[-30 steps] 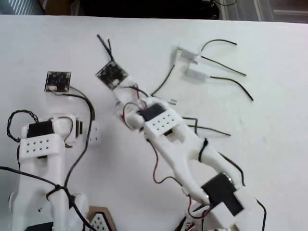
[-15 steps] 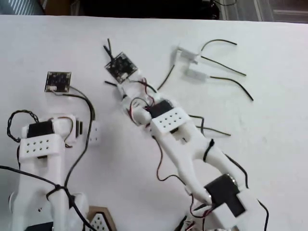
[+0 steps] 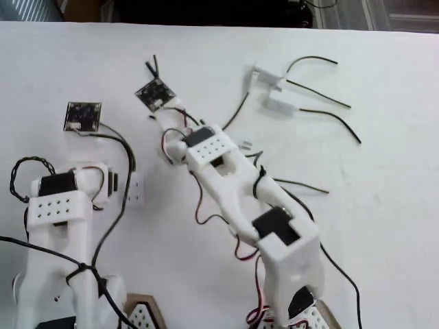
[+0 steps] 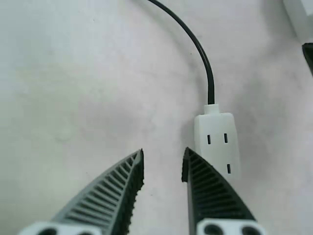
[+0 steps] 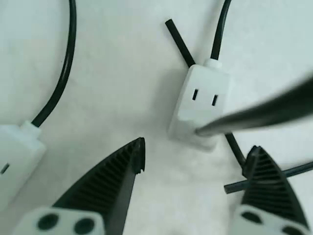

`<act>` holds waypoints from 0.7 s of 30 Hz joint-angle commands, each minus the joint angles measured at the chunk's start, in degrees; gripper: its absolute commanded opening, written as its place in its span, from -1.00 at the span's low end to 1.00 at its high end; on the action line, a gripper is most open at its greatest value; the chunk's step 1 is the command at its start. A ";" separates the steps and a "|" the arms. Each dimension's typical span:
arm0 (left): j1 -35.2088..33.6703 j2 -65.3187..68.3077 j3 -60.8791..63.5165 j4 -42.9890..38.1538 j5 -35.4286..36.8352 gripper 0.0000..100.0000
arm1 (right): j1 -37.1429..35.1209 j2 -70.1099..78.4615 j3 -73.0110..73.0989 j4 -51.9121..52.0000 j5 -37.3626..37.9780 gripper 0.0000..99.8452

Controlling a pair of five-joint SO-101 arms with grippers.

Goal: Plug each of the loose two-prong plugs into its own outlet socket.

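Down by the worktop's front-left corner, the left gripper point(image 4: 163, 164) sits slightly parted and empty, with a white outlet socket point(image 4: 217, 147) just beside one finger, its long axis running away along its black cord point(image 4: 198, 49). Farther in toward the back edge, the right gripper point(image 5: 195, 156) gapes wide, holding nothing. A second socket point(image 5: 202, 105) lies just ahead of it, slots up, long axis pointing away. Two white corded pieces point(image 3: 280, 105), likely the plugs, lie close together toward the back-right, nearer the right arm.

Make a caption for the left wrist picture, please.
Open left gripper beside a white outlet socket with a black cord.
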 commanded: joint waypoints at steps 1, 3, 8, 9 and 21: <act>-0.66 -1.71 -0.26 -1.05 0.18 -0.72 | 1.01 3.91 -8.00 0.57 -0.35 -0.36; -0.66 -1.71 -0.26 -1.05 0.18 -0.72 | 1.19 6.90 -10.73 0.57 -0.35 -0.36; -0.66 -1.71 -0.26 -1.05 0.09 -0.72 | 3.56 11.82 -15.65 0.40 -0.35 -0.67; -0.66 -1.80 0.18 -1.14 0.09 -0.72 | 4.18 12.26 -16.44 0.31 -0.35 -0.75; -0.66 -2.07 2.02 -4.31 0.09 -0.72 | 11.82 5.05 -19.16 -0.13 0.00 -0.96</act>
